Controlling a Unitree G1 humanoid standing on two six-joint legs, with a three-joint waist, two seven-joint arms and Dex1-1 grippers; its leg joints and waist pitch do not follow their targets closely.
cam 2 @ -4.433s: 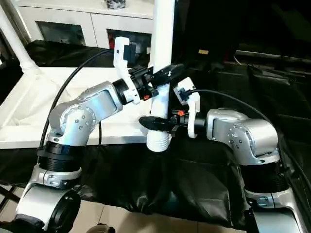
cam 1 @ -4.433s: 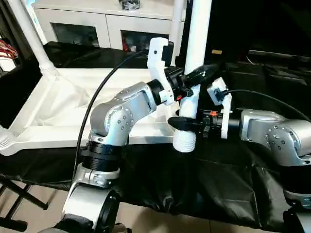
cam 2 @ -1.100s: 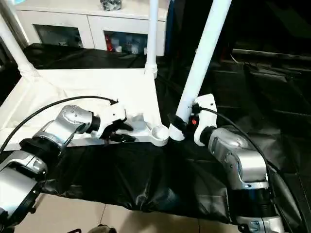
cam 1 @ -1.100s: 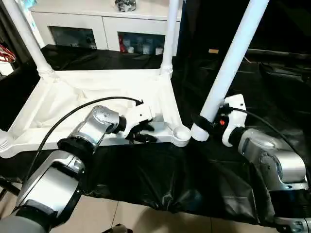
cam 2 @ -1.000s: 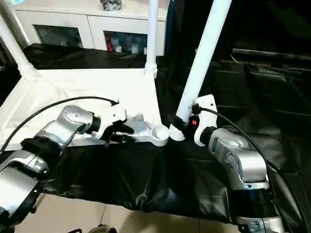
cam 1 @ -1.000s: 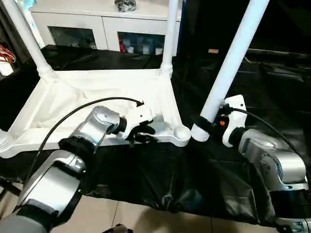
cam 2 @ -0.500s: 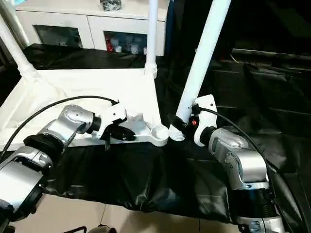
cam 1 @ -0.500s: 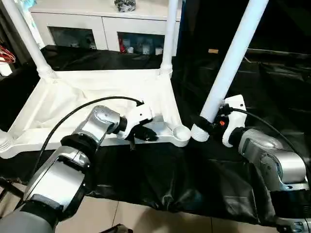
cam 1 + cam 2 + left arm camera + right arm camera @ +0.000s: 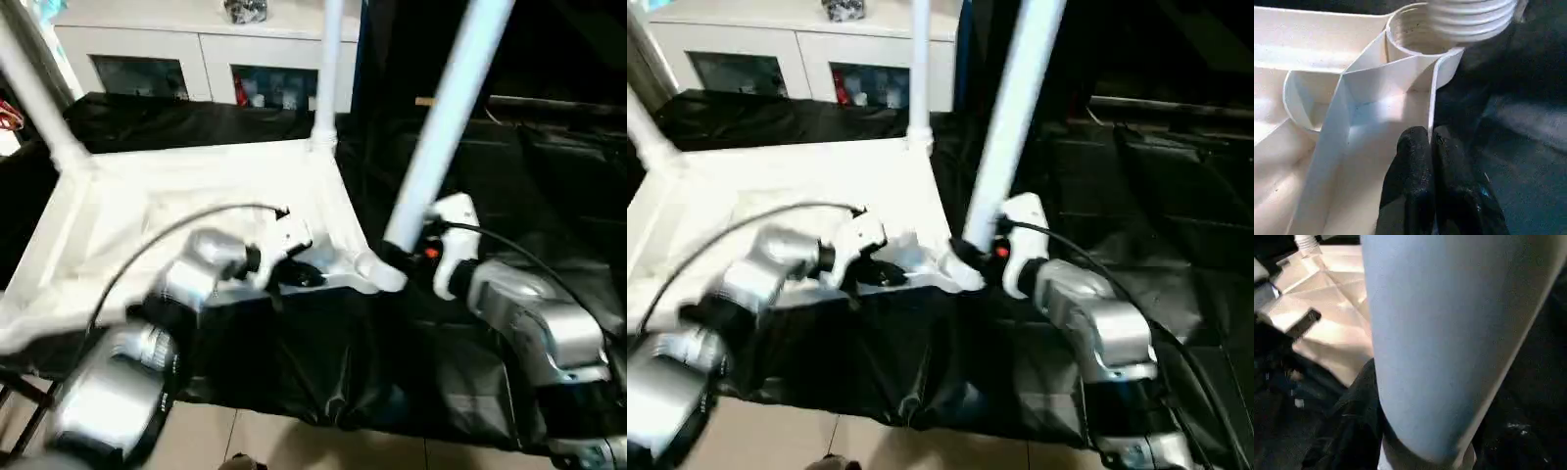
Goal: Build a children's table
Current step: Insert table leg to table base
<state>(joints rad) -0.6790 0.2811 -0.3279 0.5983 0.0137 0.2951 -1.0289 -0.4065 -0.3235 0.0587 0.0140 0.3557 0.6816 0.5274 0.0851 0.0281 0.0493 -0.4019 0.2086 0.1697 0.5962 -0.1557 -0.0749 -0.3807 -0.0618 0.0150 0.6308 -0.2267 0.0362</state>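
Note:
The white tabletop (image 9: 196, 186) lies underside up on the black cloth. Two white legs (image 9: 328, 69) stand upright in its far sockets. My left gripper (image 9: 299, 277) is at the near rim, just left of the free corner socket (image 9: 377, 272). In the left wrist view it (image 9: 1430, 134) is shut, pinching the thin rim wall. My right gripper (image 9: 402, 257) is shut on a third leg (image 9: 441, 127) near its ribbed end (image 9: 1469, 19). That leg tilts to the right, and its end hangs right at the socket's (image 9: 1415, 29) edge.
A white cabinet (image 9: 196, 49) with glass doors stands behind the black-covered work table (image 9: 323, 352). The table's front edge runs just below my arms, with bare floor (image 9: 255, 441) beyond. A black cable (image 9: 196, 220) arcs over my left forearm.
My left gripper has shut on the tabletop's near rim. The leg's ribbed end now sits closer to the corner socket. The tabletop has turned a little.

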